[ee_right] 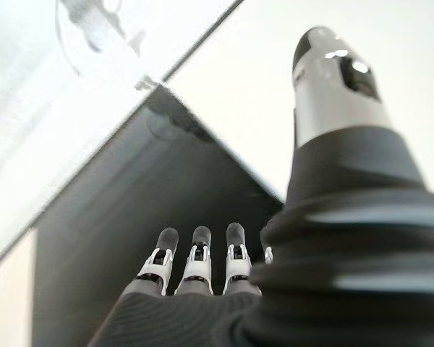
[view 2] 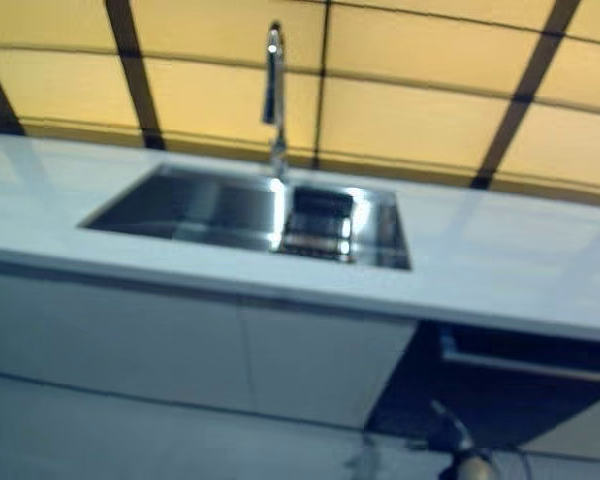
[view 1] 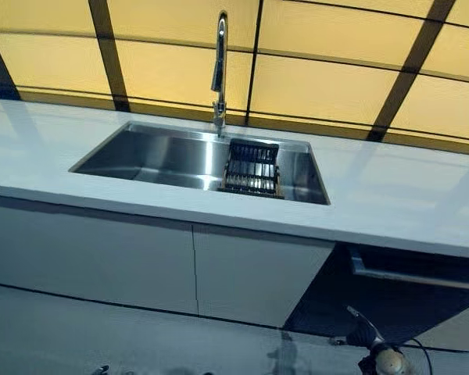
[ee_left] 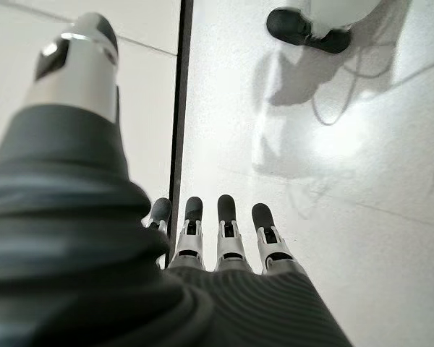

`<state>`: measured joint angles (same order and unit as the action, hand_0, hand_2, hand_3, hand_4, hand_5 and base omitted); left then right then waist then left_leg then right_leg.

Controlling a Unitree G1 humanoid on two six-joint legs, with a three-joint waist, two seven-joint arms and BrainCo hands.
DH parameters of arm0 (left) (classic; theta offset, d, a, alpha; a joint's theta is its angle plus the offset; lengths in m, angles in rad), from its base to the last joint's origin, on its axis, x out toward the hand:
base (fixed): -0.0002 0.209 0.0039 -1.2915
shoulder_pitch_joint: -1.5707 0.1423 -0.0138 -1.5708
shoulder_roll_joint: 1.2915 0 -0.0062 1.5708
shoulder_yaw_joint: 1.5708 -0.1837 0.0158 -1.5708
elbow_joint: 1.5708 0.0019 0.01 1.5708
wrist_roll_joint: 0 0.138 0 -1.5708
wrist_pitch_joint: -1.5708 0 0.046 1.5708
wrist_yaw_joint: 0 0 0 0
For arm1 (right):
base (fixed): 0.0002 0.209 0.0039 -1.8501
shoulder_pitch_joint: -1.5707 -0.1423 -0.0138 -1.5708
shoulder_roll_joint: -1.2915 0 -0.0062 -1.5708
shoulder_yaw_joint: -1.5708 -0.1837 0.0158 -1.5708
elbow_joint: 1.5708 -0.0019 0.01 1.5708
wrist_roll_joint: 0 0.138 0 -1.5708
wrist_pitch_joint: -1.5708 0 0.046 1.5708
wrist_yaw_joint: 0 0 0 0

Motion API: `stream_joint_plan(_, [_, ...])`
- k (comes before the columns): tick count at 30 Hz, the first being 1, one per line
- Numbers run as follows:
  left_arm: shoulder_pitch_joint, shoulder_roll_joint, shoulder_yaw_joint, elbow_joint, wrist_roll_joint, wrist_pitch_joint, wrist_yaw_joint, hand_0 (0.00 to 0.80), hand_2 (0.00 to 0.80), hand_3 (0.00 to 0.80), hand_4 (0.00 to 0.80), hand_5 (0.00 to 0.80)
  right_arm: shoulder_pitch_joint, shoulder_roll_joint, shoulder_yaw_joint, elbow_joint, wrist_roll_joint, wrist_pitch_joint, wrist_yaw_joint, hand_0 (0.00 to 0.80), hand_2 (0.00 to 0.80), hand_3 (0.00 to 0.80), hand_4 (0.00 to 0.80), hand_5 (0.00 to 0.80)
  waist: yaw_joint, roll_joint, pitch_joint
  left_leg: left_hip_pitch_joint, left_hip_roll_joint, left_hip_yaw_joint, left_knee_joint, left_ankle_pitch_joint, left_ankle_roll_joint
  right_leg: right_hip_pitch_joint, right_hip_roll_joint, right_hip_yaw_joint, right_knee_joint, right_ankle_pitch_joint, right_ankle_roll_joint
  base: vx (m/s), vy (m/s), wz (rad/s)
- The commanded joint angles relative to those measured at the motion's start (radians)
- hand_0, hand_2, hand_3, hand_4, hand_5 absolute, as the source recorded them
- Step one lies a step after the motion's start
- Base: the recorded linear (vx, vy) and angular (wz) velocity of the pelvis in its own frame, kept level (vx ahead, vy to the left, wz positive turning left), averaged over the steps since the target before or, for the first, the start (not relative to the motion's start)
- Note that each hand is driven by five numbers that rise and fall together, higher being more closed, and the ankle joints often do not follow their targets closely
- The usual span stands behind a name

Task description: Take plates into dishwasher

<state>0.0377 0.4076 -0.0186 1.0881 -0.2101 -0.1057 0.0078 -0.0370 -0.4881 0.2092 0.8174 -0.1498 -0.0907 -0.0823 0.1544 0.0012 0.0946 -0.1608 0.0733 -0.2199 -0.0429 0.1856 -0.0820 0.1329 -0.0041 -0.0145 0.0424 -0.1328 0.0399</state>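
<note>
A kitchen: steel sink (view 1: 164, 156), tall faucet (view 1: 220, 66), white countertop (view 1: 391, 203), cabinet doors (view 1: 125, 262).

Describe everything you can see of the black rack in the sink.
The rack is a dark wire basket of thin parallel bars with a solid-looking rim along its far edge. It sits inside the steel sink, at its right end, just below the tap. It looks level and seems empty; no plates show in it. Neither hand touches it.
</note>
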Motion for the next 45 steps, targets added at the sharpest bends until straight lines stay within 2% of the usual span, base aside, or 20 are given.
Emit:
stream_joint_plan(1, [-0.063, 0.009, -0.009, -0.009, 0.008, -0.045, 0.005, 0.0, 0.0, 0.0, 0.0, 0.0, -0.066, -0.052, -0.028, -0.006, 0.043, -0.026, -0.019, 0.0, 0.0, 0.0, 0.0, 0.0, 0.008, -0.022, 0.044, -0.058, -0.048, 0.048, 0.007, 0.021, 0.022, 0.03, -0.02, 0.001, 0.051, 0.019, -0.012, -0.243, -0.14, 0.17])
stream_joint_plan(4, [-0.061, -0.001, -0.02, 0.002, 0.02, -0.043, -0.006, 0.0, 0.0, 0.0, 0.0, 0.0, -0.066, -0.037, -0.03, 0.071, 0.053, -0.014, -0.022, 0.0, 0.0, 0.0, 0.0, 0.0, -0.005, -0.01, 0.059, -0.051, -0.031, 0.1, 0.007, 0.029, 0.006, 0.037, -0.003, -0.015, 0.026, 0.041, -0.024, -0.234, -0.116, 0.24])
stream_joint_plan(6, [-0.058, -0.01, -0.03, 0.022, 0.037, -0.041, -0.02, 0.0, 0.0, 0.0, 0.0, 0.0, -0.049, -0.013, -0.039, 0.136, 0.084, -0.004, -0.039, 0.0, 0.0, 0.0, 0.0, 0.0, -0.023, -0.01, 0.066, -0.061, -0.039, 0.143, 0.088, -0.008, 0.01, 0.035, -0.008, -0.032, 0.014, 0.056, -0.032, -0.255, -0.059, 0.27])
stream_joint_plan(9, [-0.056, -0.018, -0.029, 0.036, 0.039, -0.04, -0.027, 0.0, 0.0, 0.0, 0.0, 0.0, -0.04, -0.001, -0.052, 0.194, 0.097, -0.005, -0.034, 0.0, 0.0, 0.0, 0.0, 0.0, -0.037, -0.022, 0.066, -0.057, -0.069, 0.13, 0.196, -0.07, 0.03, 0.014, -0.025, -0.036, 0.006, 0.075, -0.038, -0.246, -0.019, 0.47])
stream_joint_plan(10, [-0.051, -0.023, -0.023, 0.041, 0.04, -0.036, -0.029, 0.0, 0.0, 0.0, 0.0, 0.0, -0.033, 0.005, -0.061, 0.229, 0.094, -0.013, -0.029, 0.0, 0.0, 0.0, 0.0, 0.0, -0.049, -0.036, 0.065, -0.039, -0.092, 0.125, 0.266, -0.124, 0.049, -0.003, -0.04, -0.036, 0.0, 0.095, -0.038, -0.175, -0.001, 0.27])
stream_joint_plan(11, [-0.05, -0.024, -0.022, 0.041, 0.04, -0.035, -0.028, 0.0, 0.0, 0.0, 0.0, 0.0, -0.032, 0.006, -0.061, 0.232, 0.097, -0.013, -0.029, 0.0, 0.0, 0.0, 0.0, 0.0, -0.05, -0.037, 0.065, -0.037, -0.093, 0.125, 0.271, -0.13, 0.05, -0.004, -0.041, -0.037, 0.0, 0.097, -0.038, -0.229, 0.019, 0.08])
stream_joint_plan(12, [-0.043, -0.025, -0.015, 0.041, 0.045, -0.029, -0.029, 0.0, 0.0, 0.0, 0.0, 0.0, -0.026, 0.01, -0.072, 0.245, 0.105, -0.016, -0.022, 0.0, 0.0, 0.0, 0.0, 0.0, -0.061, -0.049, 0.061, -0.01, -0.107, 0.131, 0.304, -0.175, 0.066, -0.017, -0.052, -0.038, -0.006, 0.11, -0.033, -0.157, 0.048, 0.08])
stream_joint_plan(14, [-0.029, -0.029, 0.0, 0.045, 0.057, -0.022, -0.028, 0.0, 0.0, 0.0, 0.0, 0.0, -0.01, 0.029, -0.089, 0.257, 0.105, -0.008, -0.021, 0.0, 0.0, 0.0, 0.0, 0.0, -0.08, -0.058, 0.051, 0.034, -0.119, 0.144, 0.331, -0.209, 0.076, -0.032, -0.058, -0.042, -0.015, 0.128, -0.027, -0.175, 0.086, 0.38])
stream_joint_plan(17, [-0.019, -0.03, 0.013, 0.062, 0.066, -0.027, -0.034, 0.0, 0.0, 0.0, 0.0, 0.0, 0.008, 0.042, -0.106, 0.285, 0.102, -0.012, -0.015, 0.0, 0.0, 0.0, 0.0, 0.0, -0.095, -0.057, 0.037, 0.079, -0.123, 0.14, 0.321, -0.227, 0.072, -0.047, -0.061, -0.048, -0.031, 0.145, -0.018, -0.09, 0.121, 0.48])
stream_joint_plan(18, [-0.018, -0.029, 0.015, 0.063, 0.063, -0.023, -0.037, 0.0, 0.0, 0.0, 0.0, 0.0, 0.011, 0.044, -0.11, 0.293, 0.096, -0.011, -0.008, 0.0, 0.0, 0.0, 0.0, 0.0, -0.101, -0.058, 0.029, 0.11, -0.126, 0.145, 0.291, -0.257, 0.077, -0.055, -0.065, -0.051, -0.034, 0.151, -0.012, -0.06, 0.162, -0.06])
stream_joint_plan(20, [-0.017, -0.028, 0.012, 0.074, 0.062, -0.029, -0.041, 0.0, 0.0, 0.0, 0.0, 0.0, 0.014, 0.047, -0.111, 0.308, 0.096, -0.015, -0.011, 0.0, 0.0, 0.0, 0.0, 0.0, -0.107, -0.05, 0.023, 0.14, -0.114, 0.158, 0.224, -0.254, 0.08, -0.062, -0.061, -0.063, -0.038, 0.153, -0.008, -0.024, 0.155, 0.22])
stream_joint_plan(21, [-0.015, -0.029, 0.006, 0.086, 0.067, -0.034, -0.043, 0.0, 0.0, 0.0, 0.0, 0.0, 0.02, 0.055, -0.111, 0.326, 0.097, -0.017, -0.019, 0.0, 0.0, 0.0, 0.0, 0.0, -0.11, -0.043, 0.017, 0.159, -0.106, 0.161, 0.159, -0.233, 0.081, -0.065, -0.053, -0.071, -0.048, 0.157, -0.004, -0.01, 0.194, 0.24])
stream_joint_plan(26, [-0.011, -0.022, -0.003, 0.084, 0.064, -0.038, -0.044, 0.0, 0.0, 0.0, 0.0, 0.0, 0.031, 0.068, -0.117, 0.322, 0.092, -0.007, -0.021, 0.0, 0.0, 0.0, 0.0, 0.0, -0.114, -0.046, -0.003, 0.195, -0.118, 0.151, 0.058, -0.203, 0.09, -0.078, -0.048, -0.06, -0.075, 0.182, 0.018, -0.008, 0.116, 0.08])
stream_joint_plan(30, [-0.02, -0.02, -0.018, 0.099, 0.042, -0.044, -0.047, 0.0, 0.0, 0.0, 0.0, 0.0, 0.029, 0.069, -0.117, 0.342, 0.079, -0.02, -0.02, 0.0, 0.0, 0.0, 0.0, 0.0, -0.125, -0.045, -0.007, 0.206, -0.121, 0.166, 0.024, -0.194, 0.099, -0.095, -0.043, -0.052, -0.081, 0.195, 0.024, -0.038, 0.073, -0.08])
stream_joint_plan(39, [-0.037, -0.03, -0.044, 0.114, 0.033, -0.047, -0.044, 0.0, 0.0, 0.0, 0.0, 0.0, 0.01, 0.08, -0.116, 0.379, 0.082, 0.011, -0.026, 0.0, 0.0, 0.0, 0.0, 0.0, -0.143, -0.051, -0.006, 0.236, -0.112, 0.215, -0.008, -0.192, 0.108, -0.09, -0.037, -0.038, -0.079, 0.196, 0.027, -0.005, 0.021, -0.07])
stream_joint_plan(45, [-0.05, -0.034, -0.052, 0.116, 0.042, -0.04, -0.046, 0.0, 0.0, 0.0, 0.0, 0.0, 0.004, 0.093, -0.117, 0.396, 0.103, 0.031, -0.017, 0.0, 0.0, 0.0, 0.0, 0.0, -0.146, -0.058, -0.007, 0.241, -0.112, 0.231, -0.003, -0.201, 0.114, -0.088, -0.037, -0.029, -0.083, 0.199, 0.029, 0.001, -0.008, -0.09])
